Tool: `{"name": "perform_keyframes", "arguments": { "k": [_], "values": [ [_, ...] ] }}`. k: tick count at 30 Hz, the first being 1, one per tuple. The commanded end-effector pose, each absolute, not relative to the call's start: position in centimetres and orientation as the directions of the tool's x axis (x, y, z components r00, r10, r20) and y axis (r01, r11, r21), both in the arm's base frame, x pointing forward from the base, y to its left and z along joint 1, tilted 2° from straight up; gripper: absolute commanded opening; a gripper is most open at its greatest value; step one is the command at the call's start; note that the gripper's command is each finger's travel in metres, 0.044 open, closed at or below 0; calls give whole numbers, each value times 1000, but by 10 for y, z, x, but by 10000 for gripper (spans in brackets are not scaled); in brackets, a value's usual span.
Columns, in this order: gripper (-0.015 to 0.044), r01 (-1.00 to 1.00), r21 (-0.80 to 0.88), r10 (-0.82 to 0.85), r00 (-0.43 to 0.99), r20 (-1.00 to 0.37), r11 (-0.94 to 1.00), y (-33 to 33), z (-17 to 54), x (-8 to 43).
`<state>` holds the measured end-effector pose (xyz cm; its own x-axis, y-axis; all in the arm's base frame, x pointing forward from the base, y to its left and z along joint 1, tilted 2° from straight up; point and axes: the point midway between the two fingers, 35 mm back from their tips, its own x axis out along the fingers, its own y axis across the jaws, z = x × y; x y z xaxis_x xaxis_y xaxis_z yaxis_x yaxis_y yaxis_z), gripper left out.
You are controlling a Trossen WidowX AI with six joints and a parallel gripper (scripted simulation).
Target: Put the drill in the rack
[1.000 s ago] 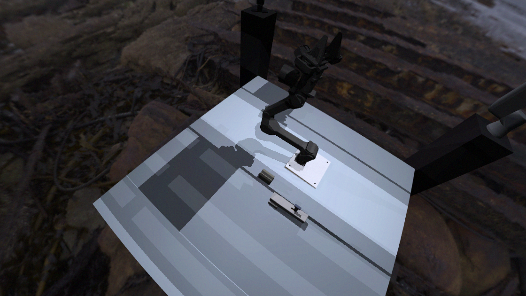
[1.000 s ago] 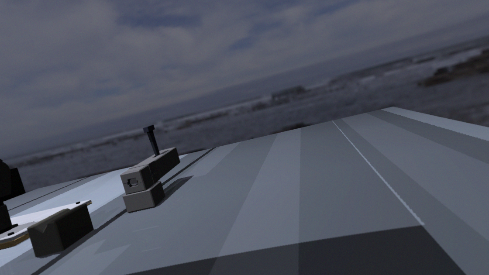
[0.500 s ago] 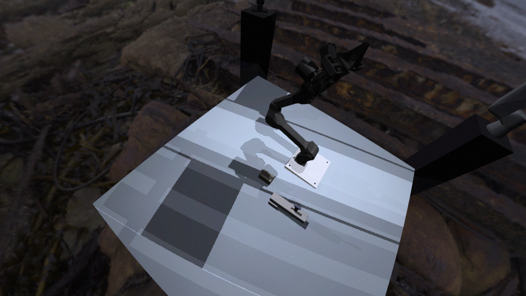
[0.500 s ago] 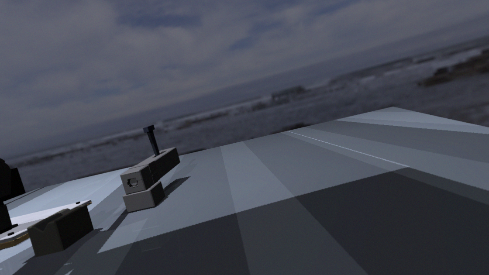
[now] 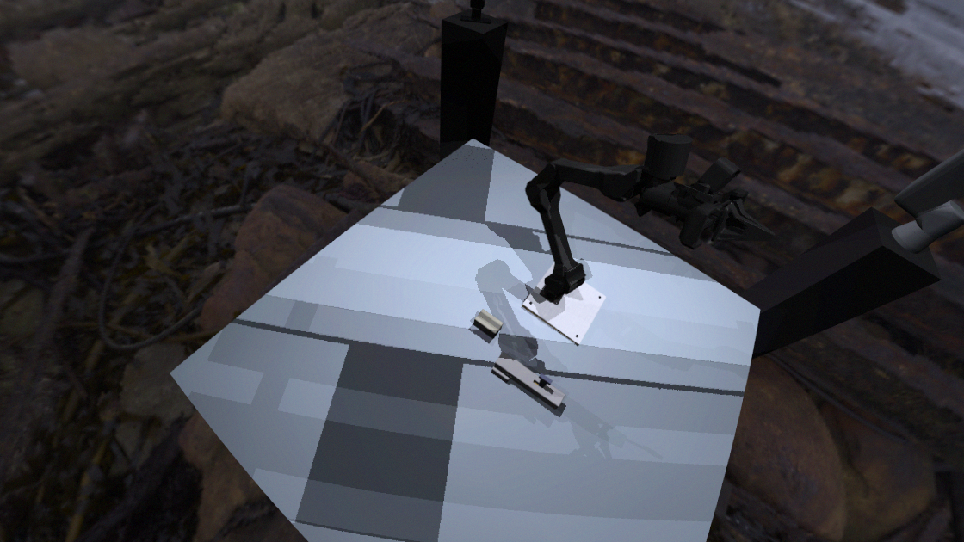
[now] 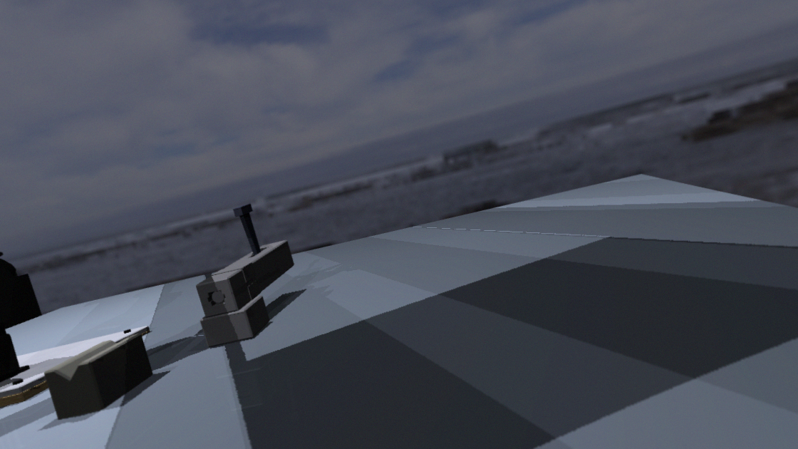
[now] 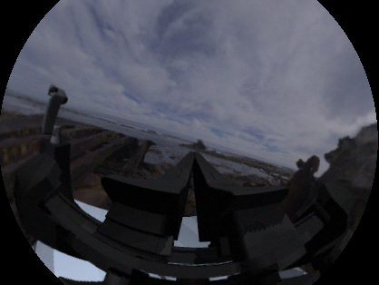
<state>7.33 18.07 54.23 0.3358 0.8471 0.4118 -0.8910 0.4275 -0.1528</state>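
The grey spindle block point(image 5: 515, 372) point(image 6: 271, 264) lies on the table. The dark blue key point(image 5: 543, 381) point(image 6: 250, 233) stands up from its top, with a wider head. A small grey round end, seemingly the drill point(image 6: 216, 296), shows in the hole of its end face; the rest is hidden inside. The rack point(image 5: 488, 323) point(image 6: 120, 373), a low olive-grey block with a V groove, stands apart from the spindle block, and its groove looks empty. My gripper point(image 5: 772, 233) point(image 7: 193, 154) is shut with nothing between its fingertips. It is high and far from the key, pointing away past the table's edge.
The arm's white base plate point(image 5: 584, 313) point(image 6: 66, 351) lies beside the rack and spindle block. Two dark pillars point(image 5: 468, 81) point(image 5: 836, 289) stand at the table's edges. A grey arm-like part point(image 5: 926, 225) point(image 7: 53, 111) rises by the right-hand pillar.
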Motion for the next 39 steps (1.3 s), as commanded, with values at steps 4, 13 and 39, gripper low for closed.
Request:
{"name": "perform_keyframes", "arguments": {
  "k": [4,13,39],
  "values": [
    [0,-857,-91,856,488,170,507,218,494,129],
    [0,-731,35,702,640,-313,682,232,391,220],
    [0,54,43,41,25,-999,998,79,176,292]
  ]
}}
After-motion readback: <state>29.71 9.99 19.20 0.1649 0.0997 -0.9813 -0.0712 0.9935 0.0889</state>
